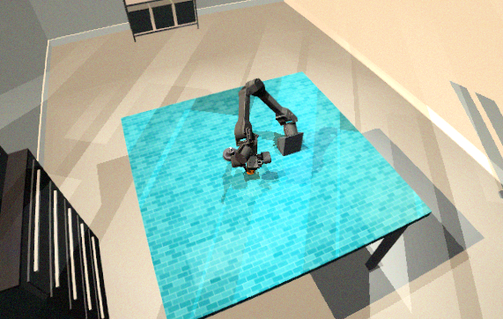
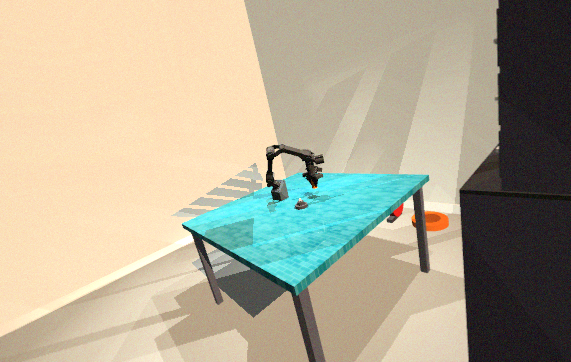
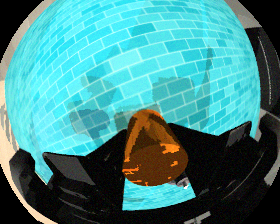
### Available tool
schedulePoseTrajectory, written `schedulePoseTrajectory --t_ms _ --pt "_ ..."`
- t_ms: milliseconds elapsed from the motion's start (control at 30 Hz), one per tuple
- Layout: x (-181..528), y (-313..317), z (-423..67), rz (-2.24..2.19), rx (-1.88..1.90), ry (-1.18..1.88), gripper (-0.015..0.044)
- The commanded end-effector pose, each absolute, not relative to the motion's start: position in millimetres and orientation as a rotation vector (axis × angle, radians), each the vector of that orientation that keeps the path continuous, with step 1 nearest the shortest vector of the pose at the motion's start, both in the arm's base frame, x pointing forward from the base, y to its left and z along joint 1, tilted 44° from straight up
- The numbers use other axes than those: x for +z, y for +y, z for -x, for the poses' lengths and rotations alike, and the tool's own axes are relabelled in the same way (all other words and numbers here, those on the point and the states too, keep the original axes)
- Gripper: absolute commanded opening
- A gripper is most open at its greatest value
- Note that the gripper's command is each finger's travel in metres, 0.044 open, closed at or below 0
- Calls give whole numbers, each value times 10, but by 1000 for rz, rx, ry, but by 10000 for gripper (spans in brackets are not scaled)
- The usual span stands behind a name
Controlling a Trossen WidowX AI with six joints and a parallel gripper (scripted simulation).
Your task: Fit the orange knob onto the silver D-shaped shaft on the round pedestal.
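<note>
The orange knob [image 1: 250,172] [image 2: 314,187] [image 3: 156,167] is between the fingers of my gripper [image 3: 147,130], which is shut on it. In the exterior view the knob hangs at the fingertips a little above the table, with a shadow below. Its underside and hole are hidden. The round pedestal [image 1: 227,154] [image 2: 301,205] stands on the table to one side of the gripper, left of it in the top and exterior views. Its silver shaft [image 1: 231,150] [image 2: 300,200] points up. In the wrist view only a small part of the pedestal shows behind the knob. The shaft's flat side cannot be made out.
The arm's base [image 1: 291,144] [image 2: 279,191] stands on the turquoise brick-patterned table [image 1: 241,247] [image 2: 264,250], near the gripper and pedestal. An orange ring [image 2: 430,228] and a red object [image 2: 397,210] are on the floor beyond the table. A dark cabinet [image 2: 539,250] stands apart from the table.
</note>
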State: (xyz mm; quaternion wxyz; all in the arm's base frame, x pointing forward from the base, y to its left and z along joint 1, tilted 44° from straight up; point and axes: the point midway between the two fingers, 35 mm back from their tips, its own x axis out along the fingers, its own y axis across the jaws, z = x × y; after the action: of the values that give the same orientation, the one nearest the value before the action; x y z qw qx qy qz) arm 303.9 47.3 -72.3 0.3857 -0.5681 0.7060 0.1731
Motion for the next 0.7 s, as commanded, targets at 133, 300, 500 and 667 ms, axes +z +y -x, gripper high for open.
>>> schedulePoseTrajectory --t_ms 133,300,500,667 --pt "-525 682 -3086 1446 452 1800 0" --pt "-410 789 -3099 1450 459 1807 0" --pt "-266 915 -3116 1455 466 1815 0" --pt "-179 987 -3121 1459 470 1820 0"
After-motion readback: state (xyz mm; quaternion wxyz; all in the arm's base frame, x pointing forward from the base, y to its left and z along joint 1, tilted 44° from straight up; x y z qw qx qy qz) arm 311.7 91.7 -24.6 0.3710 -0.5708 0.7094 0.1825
